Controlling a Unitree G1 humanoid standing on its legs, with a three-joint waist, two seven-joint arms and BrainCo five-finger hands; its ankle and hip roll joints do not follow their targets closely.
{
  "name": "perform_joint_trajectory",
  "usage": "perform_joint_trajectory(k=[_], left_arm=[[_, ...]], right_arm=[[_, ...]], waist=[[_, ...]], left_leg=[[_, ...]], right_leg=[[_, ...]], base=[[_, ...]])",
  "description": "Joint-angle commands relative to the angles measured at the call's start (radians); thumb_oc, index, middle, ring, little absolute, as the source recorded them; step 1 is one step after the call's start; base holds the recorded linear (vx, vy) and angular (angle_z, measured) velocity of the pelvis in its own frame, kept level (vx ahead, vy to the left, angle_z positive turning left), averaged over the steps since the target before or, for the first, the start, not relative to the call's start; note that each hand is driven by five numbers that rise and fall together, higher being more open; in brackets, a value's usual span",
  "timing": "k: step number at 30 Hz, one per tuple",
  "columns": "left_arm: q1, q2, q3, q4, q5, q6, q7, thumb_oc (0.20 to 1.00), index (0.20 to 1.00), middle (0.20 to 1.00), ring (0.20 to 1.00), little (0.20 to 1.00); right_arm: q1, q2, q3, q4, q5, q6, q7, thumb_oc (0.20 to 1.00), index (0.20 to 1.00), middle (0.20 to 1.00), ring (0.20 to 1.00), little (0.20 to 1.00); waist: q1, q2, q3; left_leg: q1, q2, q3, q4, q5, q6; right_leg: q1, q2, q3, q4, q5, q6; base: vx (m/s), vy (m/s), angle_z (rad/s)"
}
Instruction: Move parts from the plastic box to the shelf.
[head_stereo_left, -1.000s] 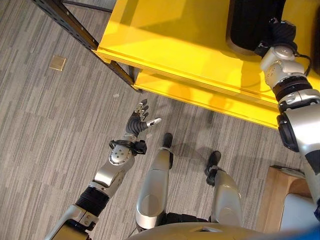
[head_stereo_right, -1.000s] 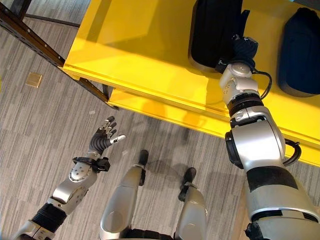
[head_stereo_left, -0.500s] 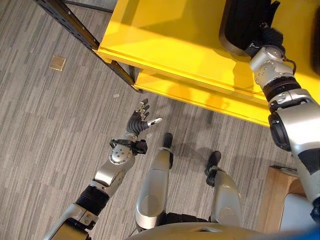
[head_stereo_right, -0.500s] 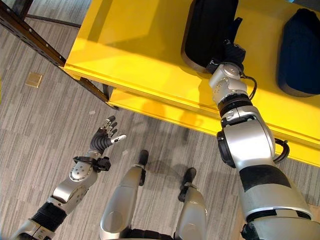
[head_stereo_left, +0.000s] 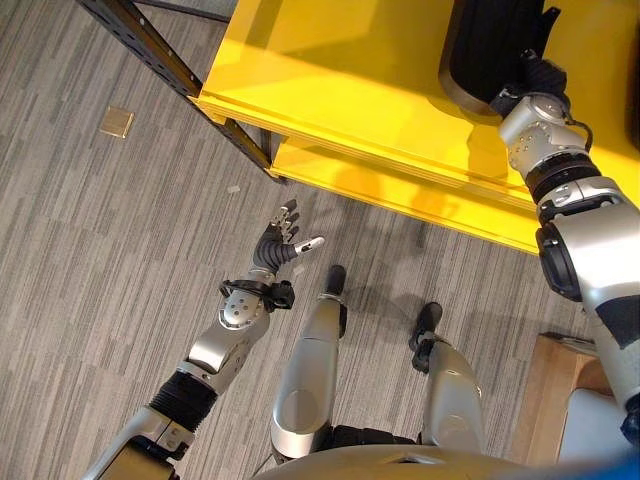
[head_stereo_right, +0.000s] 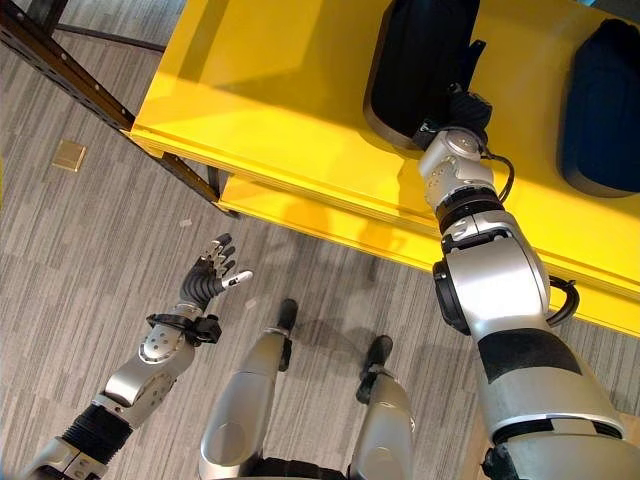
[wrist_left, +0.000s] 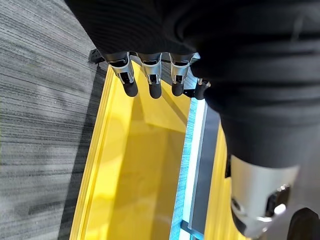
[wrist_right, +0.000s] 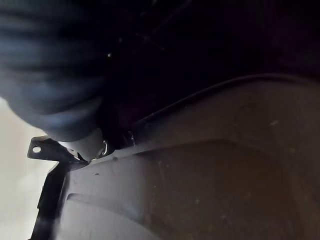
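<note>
Right hand (head_stereo_right: 462, 108) rests against a black part (head_stereo_right: 420, 60) on the yellow shelf (head_stereo_right: 290, 110), its grip hidden; left hand (head_stereo_right: 208, 276) hangs with fingers spread, holding nothing.

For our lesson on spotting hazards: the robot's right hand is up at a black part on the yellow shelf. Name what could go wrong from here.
1. The right hand sits against the black part, which lies close to the yellow shelf's front edge; pulling back carelessly could drag it off.
2. A second black part lies nearby; a sideways swing might bump it.
3. The left hand hangs open over the floor, too far off to catch anything.
</note>
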Motion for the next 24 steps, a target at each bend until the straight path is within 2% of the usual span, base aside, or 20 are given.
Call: perform_joint_trajectory(k=[1, 24], left_arm=[[0.005, 0.027, 0.003, -0.082, -0.001, -0.045, 0.006, 1.0, 1.0, 1.0, 1.0, 1.0], [0.019, 0.04, -0.001, -0.088, -0.004, -0.044, 0.005, 1.0, 1.0, 1.0, 1.0, 1.0]], right_arm=[[-0.113, -0.042, 0.006, -0.023, 0.027, -0.08, -0.01, 0.2, 0.2, 0.2, 0.2, 0.2], [-0.106, -0.079, -0.016, 0.015, 0.032, -0.078, -0.036, 0.2, 0.2, 0.2, 0.2, 0.2]], waist=[[0.015, -0.011, -0.027], [0.005, -0.009, -0.021]], left_leg=[[-0.024, 0.029, -0.003, -0.002, -0.026, -0.032], [-0.025, 0.035, -0.004, 0.003, -0.028, -0.034]], right_leg=[[0.052, -0.009, -0.007, 0.042, -0.072, -0.002], [0.05, -0.006, -0.009, 0.051, -0.079, -0.004]], base=[[0.0, 0.0, 0.0], [0.0, 0.0, 0.0]])
